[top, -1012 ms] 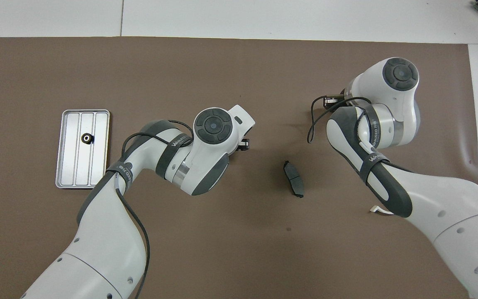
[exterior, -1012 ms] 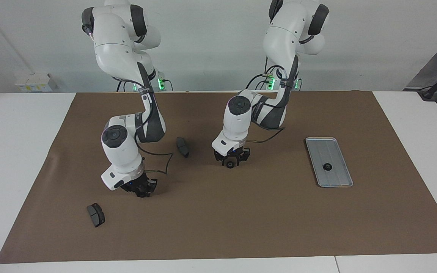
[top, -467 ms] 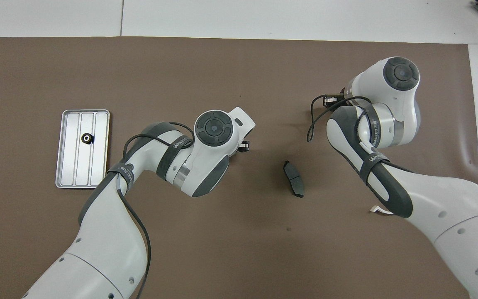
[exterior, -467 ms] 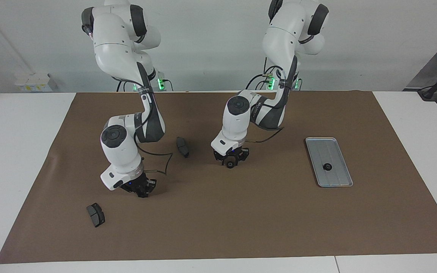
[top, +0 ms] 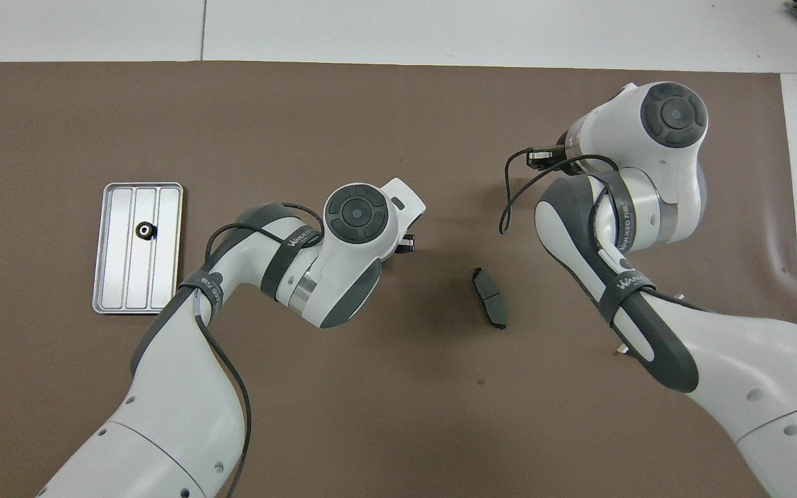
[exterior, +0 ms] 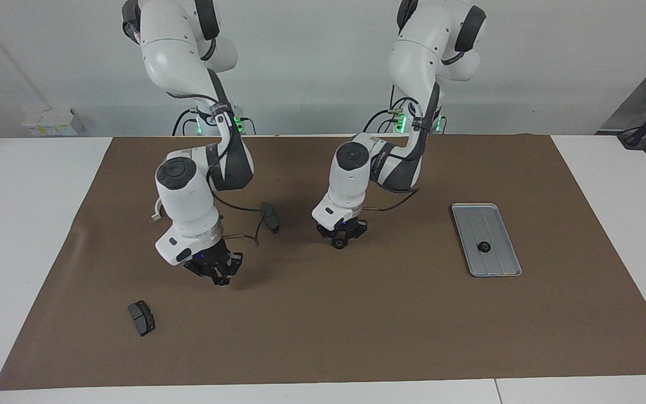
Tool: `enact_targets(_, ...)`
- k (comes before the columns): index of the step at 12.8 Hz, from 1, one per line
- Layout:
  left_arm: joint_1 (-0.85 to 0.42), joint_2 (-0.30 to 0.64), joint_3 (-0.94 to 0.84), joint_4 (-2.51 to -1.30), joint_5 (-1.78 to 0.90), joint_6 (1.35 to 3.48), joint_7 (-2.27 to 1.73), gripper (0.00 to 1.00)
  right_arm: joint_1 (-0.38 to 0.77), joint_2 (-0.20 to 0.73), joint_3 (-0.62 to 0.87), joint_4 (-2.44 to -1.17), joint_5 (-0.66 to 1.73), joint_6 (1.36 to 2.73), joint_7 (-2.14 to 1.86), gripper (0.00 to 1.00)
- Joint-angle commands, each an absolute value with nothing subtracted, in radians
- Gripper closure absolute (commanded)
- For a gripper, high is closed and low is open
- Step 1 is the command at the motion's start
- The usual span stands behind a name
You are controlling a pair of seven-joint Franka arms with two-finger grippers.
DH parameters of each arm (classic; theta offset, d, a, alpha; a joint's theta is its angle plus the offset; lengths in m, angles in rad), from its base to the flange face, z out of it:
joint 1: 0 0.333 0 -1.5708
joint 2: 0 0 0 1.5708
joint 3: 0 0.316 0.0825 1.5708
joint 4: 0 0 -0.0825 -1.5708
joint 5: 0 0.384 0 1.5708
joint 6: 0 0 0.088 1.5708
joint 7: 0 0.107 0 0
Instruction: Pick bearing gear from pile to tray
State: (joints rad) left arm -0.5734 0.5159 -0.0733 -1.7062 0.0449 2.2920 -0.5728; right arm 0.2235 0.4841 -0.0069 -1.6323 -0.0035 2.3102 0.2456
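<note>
The pile is a loose scatter on the brown mat. Low over the mat's middle, my left gripper (exterior: 338, 242) is shut on a small black bearing gear (exterior: 338, 244). The overhead view hides both under the left wrist. The silver tray (exterior: 480, 221) (top: 129, 277) lies toward the left arm's end and holds one black gear (exterior: 484, 246) (top: 144, 231). My right gripper (exterior: 215, 274) hangs shut above the mat toward the right arm's end. It seems to hold something I can't make out.
One dark curved pad (exterior: 270, 217) (top: 490, 297) lies between the two arms. A second pad (exterior: 141, 317) lies farther from the robots, toward the right arm's end. A small white part (exterior: 155, 214) peeks out beside the right wrist.
The left gripper's fingers have closed in on the gear without shifting place. The right arm has lifted and swung slightly toward the middle of the mat, its gripper having closed.
</note>
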Motion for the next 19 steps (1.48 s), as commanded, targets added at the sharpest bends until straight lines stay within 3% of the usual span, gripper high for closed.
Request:
enact_targets(1,-0.546,0.474,-0.054,-1.694,0.043,2.249,-0.566,0.97,0.273,0.474,-0.006,-1.640,0.023,2.303,0.319,1.00)
enact_targets(8,-0.174,0.310,-0.057,-1.707,0.032,1.991,-0.056,0.97,0.504,0.477,-0.009,-1.631,-0.002,2.273,0.589,1.00)
enact_targets(12,0.006,0.270,-0.057,-1.811,0.031,2.010,0.249,0.95,0.583,0.523,-0.008,-1.614,-0.090,2.275,0.640,1.00)
enact_targets(15,0.058,0.230,-0.055,-1.931,0.031,2.084,0.333,0.91,0.610,0.558,-0.008,-1.611,-0.097,2.290,0.646,1.00)
enact_targets(16,0.060,0.216,-0.055,-1.984,0.031,2.132,0.333,0.89,0.612,0.558,-0.008,-1.612,-0.097,2.290,0.646,0.85)
enact_targets(17,0.061,0.207,-0.055,-2.032,0.031,2.173,0.333,0.87,0.615,0.558,-0.008,-1.612,-0.097,2.283,0.646,0.51)
enact_targets(18,0.066,0.206,-0.054,-2.049,0.031,2.192,0.333,0.82,0.620,0.558,-0.008,-1.612,-0.097,2.281,0.646,0.29)
enact_targets(19,0.066,0.206,-0.055,-2.051,0.031,2.194,0.333,0.77,0.621,0.557,-0.008,-1.612,-0.097,2.276,0.647,0.18)
